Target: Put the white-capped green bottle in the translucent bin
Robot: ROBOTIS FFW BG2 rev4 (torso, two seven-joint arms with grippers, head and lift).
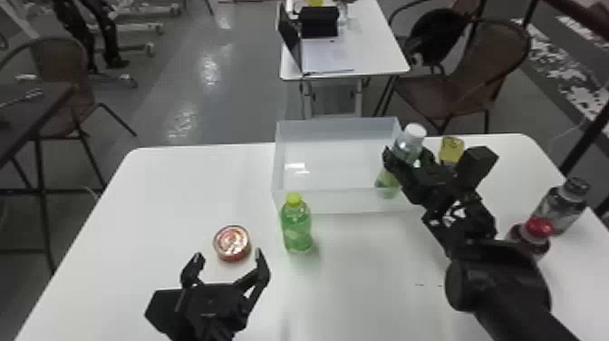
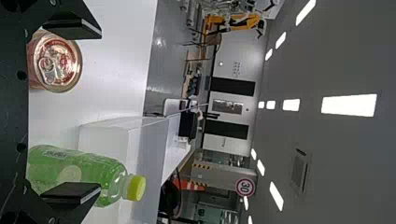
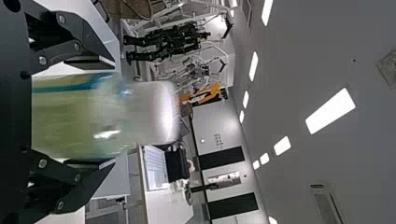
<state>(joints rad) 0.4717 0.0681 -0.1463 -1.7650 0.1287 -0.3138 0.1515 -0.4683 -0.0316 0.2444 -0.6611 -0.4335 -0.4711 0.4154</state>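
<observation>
In the head view my right gripper (image 1: 406, 156) is at the right end of the translucent bin (image 1: 333, 202). The white-capped green bottle (image 1: 409, 144) is between its fingers, cap up, its base inside the bin behind the front wall. In the right wrist view the right gripper (image 3: 91, 113) stands open around the bottle (image 3: 70, 121), a narrow gap beside each finger; the bottle is blurred while the fingers are sharp. My left gripper (image 1: 228, 258) waits open near the front left; the left wrist view shows the same gripper (image 2: 88, 108) with spread fingers.
A yellow-capped green bottle (image 1: 297, 229) stands before the bin's front left corner, and a red can (image 1: 232, 243) lies beyond the left gripper. Right of the bin is a yellow item (image 1: 451, 149); a dark-capped bottle (image 1: 561, 206) and a red-capped one (image 1: 534, 233) stand farther right.
</observation>
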